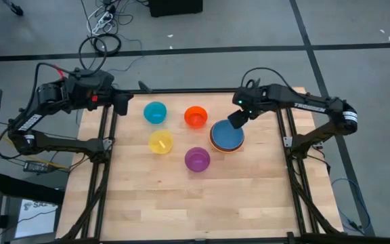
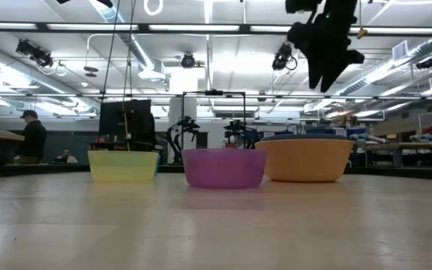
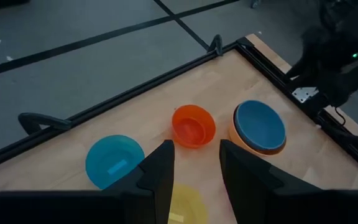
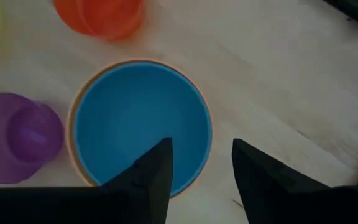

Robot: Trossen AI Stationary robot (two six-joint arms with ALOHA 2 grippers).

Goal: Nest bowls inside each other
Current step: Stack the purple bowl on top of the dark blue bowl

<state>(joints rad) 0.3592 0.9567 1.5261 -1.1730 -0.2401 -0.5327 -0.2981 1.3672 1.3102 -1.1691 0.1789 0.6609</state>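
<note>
The large blue bowl (image 1: 227, 135) sits nested in the large orange bowl (image 2: 306, 159), whose rim (image 4: 73, 155) shows around it. My right gripper (image 4: 201, 168) hovers open above the blue bowl's far right edge, clear of it. The cyan bowl (image 1: 155, 112), red-orange bowl (image 1: 196, 116), yellow bowl (image 1: 160, 142) and purple bowl (image 1: 197, 159) stand singly on the table, each on its base. My left gripper (image 3: 196, 168) waits open, raised over the table's far left corner.
A black frame (image 1: 181, 91) runs along the table's far, left and right edges. Bare wood (image 1: 195, 203) fills the near half of the table. Beyond the table lies a workshop where a person (image 2: 30, 139) stands far off.
</note>
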